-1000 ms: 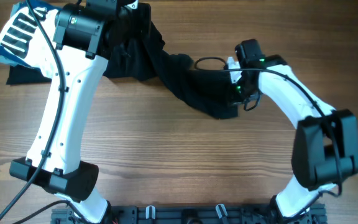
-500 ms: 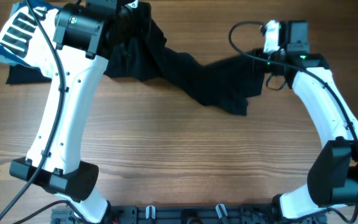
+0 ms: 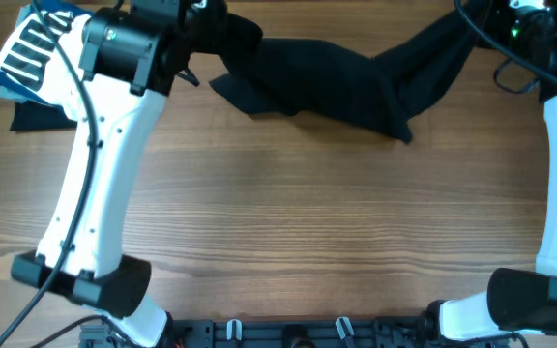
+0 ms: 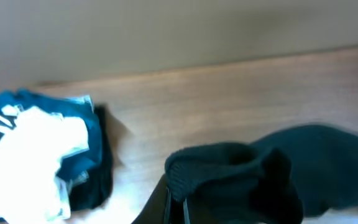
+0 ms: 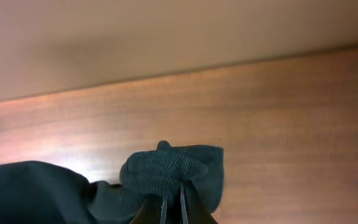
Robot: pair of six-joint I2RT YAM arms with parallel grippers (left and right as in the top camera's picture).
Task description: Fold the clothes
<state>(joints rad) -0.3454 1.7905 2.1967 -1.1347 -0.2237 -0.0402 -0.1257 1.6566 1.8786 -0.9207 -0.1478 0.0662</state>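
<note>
The black shirt [image 3: 337,82] is stretched across the far side of the wooden table between both arms. My left gripper [image 3: 213,21] is shut on its ribbed left edge [image 4: 229,168], held at the far left. My right gripper [image 3: 477,14] is shut on its right end, a bunched mesh fold [image 5: 166,171], at the far right near the table's back edge. The shirt's middle sags to the table with a corner hanging down [image 3: 399,130]. A pile of white, blue striped and dark clothes [image 3: 27,58] lies at the far left corner, and it also shows in the left wrist view [image 4: 36,155].
The wooden table [image 3: 307,232] spreads bare in front of the shirt. A wall runs behind the table's back edge [image 5: 166,37]. The arm bases stand at the near edge [image 3: 288,333].
My right gripper has pulled the shirt's end up and far to the right, stretching the bunched shirt out into a long band. My left gripper has stayed at the far left with its hold.
</note>
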